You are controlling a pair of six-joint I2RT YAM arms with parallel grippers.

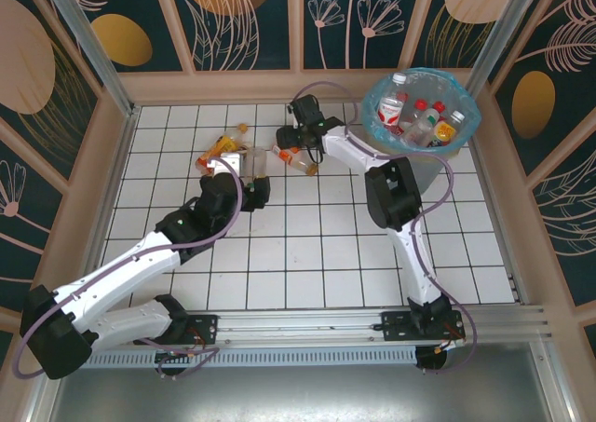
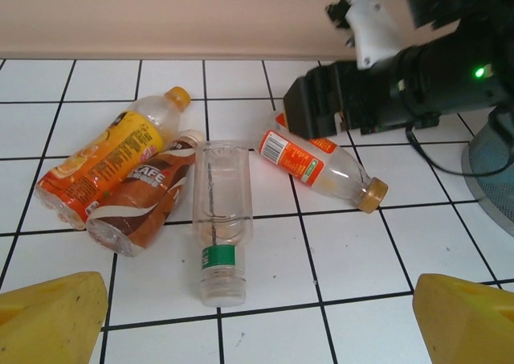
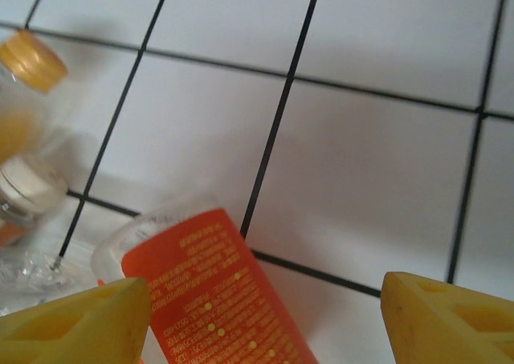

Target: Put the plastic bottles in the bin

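Bin [image 1: 371, 105] far right, binned bottles [image 1: 419, 115] in it | left of it four lie on the table [image 1: 307, 254] | left pair [image 2: 148, 195] touching | third bottle [image 2: 221, 219] just right, before my left gripper [image 2: 257, 324] | fourth bottle [image 2: 321, 167] rightmost, base between my right gripper [image 3: 265, 324] fingers

Far-left bottle [image 2: 104, 167]: orange label, yellow cap
Bottle beside it [image 2: 148, 199]: brown, white lettering
Middle bottle [image 2: 221, 211]: clear, green neck band
Right bottle [image 2: 309, 161]: red-orange label, gold cap
Bin liner [image 1: 470, 115]: translucent light blue
Table [image 1: 307, 254]: white tiles, black grid lines

"CAFE" on brown bottle [image 2: 138, 202]
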